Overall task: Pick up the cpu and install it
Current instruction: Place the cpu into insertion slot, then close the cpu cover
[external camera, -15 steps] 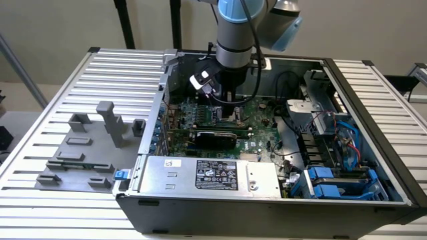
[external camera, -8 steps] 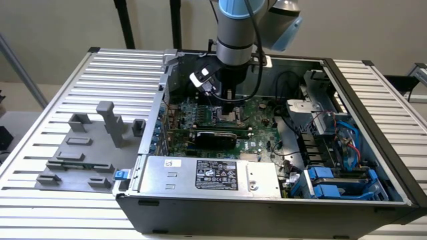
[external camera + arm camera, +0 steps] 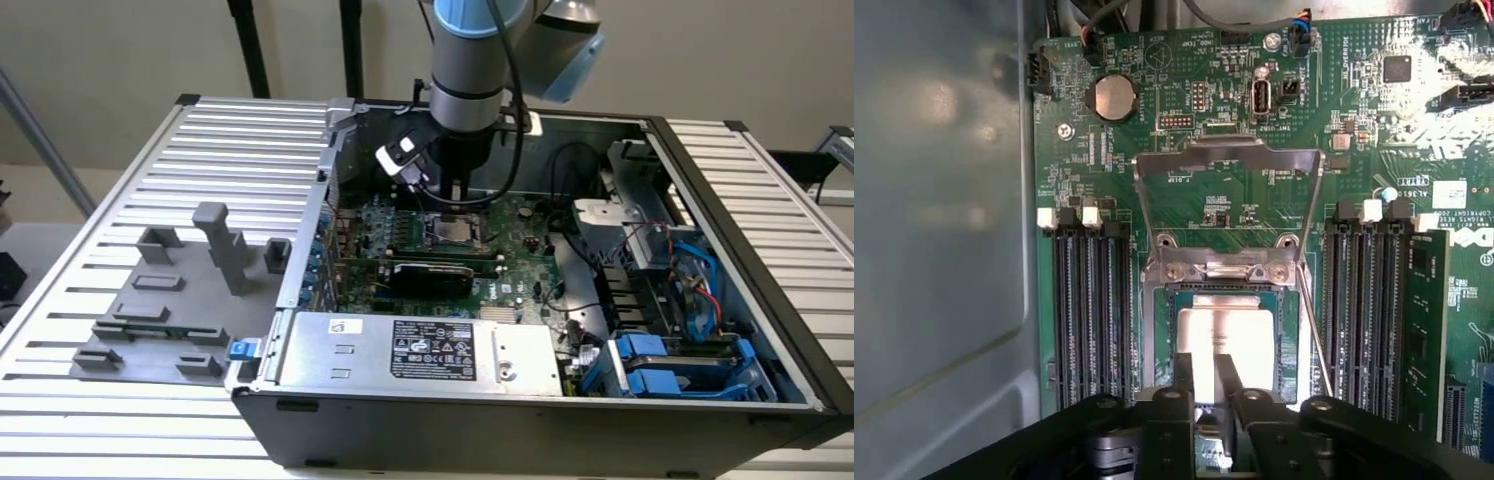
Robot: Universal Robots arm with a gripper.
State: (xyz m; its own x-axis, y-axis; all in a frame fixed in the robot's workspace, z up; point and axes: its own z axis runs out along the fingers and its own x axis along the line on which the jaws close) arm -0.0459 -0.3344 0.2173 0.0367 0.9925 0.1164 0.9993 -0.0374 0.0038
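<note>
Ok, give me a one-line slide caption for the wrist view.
Gripper just above the cpu, which lies in the motherboard socket with the metal retention frame swung open.

One cpu (image 3: 1226, 340), one coin cell (image 3: 1112, 98), one power supply (image 3: 427, 352).

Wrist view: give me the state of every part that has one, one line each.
cpu, lying flat in the socket, pale top up.
socket load plate, swung open.
memory slots by the case wall, empty.
gripper, low over the cpu.
</note>
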